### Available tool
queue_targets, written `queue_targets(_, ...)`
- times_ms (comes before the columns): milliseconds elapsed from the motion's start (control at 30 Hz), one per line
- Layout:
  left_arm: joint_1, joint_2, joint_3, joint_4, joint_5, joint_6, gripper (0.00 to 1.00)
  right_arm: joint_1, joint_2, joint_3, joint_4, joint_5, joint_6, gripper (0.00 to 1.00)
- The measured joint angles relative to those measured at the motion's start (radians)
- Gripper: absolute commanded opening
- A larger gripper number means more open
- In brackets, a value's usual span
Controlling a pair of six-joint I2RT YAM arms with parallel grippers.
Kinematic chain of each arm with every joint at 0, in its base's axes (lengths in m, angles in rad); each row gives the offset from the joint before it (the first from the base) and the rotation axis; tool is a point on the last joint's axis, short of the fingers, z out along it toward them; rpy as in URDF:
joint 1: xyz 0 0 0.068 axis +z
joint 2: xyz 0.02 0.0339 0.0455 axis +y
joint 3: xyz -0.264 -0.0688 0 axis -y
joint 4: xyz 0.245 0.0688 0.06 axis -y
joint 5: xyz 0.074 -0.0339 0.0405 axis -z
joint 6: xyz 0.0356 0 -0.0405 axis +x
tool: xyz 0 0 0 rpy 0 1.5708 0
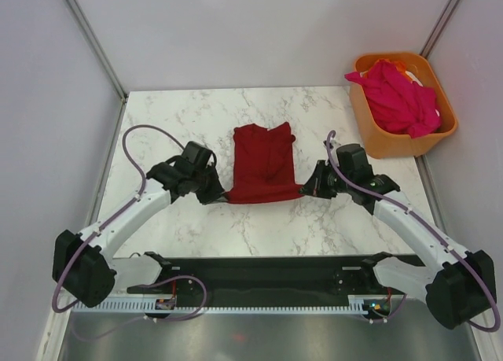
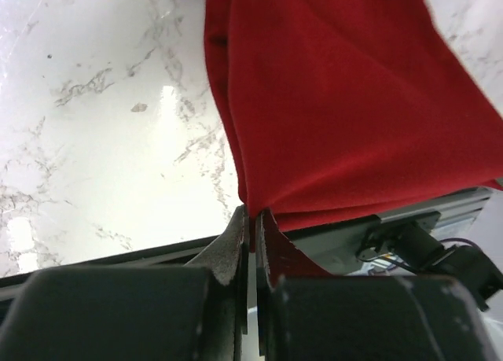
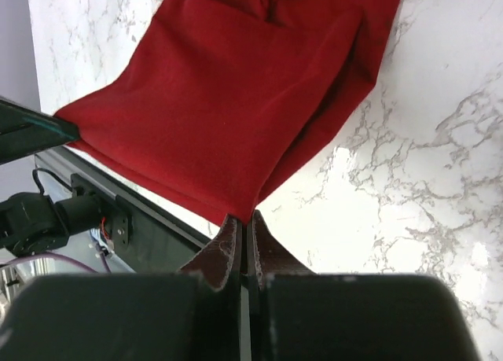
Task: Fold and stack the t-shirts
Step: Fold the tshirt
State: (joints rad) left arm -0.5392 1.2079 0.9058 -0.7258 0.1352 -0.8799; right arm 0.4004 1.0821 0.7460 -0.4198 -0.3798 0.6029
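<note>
We see two robot arms reaching over one white marble table [image 1: 157, 219], with two t-shirts and one tub in view. Starting at the left, the left gripper [image 1: 218, 194] is pinched fully together on the near left corner of the dark red t-shirt [image 1: 264, 163]; in its wrist view the left gripper [image 2: 251, 219] has its two fingers meeting with a point of red cloth [image 2: 338, 101] caught between them, the fabric rising from there across the marble. In the middle of the table the red shirt lies folded into a long rectangle, its far end flat on the surface and its near edge drawn out to both sides between the grippers. To the right, the right gripper [image 1: 308, 189] is likewise clamped tight on the near right corner of the same shirt; its wrist view shows the right gripper [image 3: 242, 223] nipping the tip of the red cloth [image 3: 236, 101]. Farthest right, at the back corner of the table, stands one orange plastic tub [image 1: 393, 145], and the bright pink t-shirt [image 1: 401, 97] lies crumpled inside it, spilling over the left rim.
</note>
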Motion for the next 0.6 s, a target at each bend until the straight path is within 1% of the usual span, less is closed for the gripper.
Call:
queue_targets(67, 0.0, 0.007, 0.064, -0.032, -0.003, 0.0, 0.02, 0.0, 0.017, 0.052, -0.033, 0.013, -0.001, 0.0)
queue_targets(167, 0.002, 0.072, 0.194, -0.083, -0.014, 0.001, 0.02, -0.001, 0.089, 0.161, -0.057, 0.042, -0.01, 0.0)
queue_targets(267, 0.01, 0.185, 0.333, -0.097, -0.034, 0.003, 0.02, -0.008, 0.197, 0.277, -0.064, 0.072, -0.028, 0.0)
queue_targets(467, 0.052, 0.422, 0.552, -0.159, -0.04, 0.092, 0.02, -0.021, 0.409, 0.439, -0.071, 0.116, -0.06, 0.0)
queue_targets(600, 0.092, 0.571, 0.71, -0.198, -0.034, 0.145, 0.02, -0.039, 0.523, 0.533, -0.077, 0.124, -0.076, 0.0)
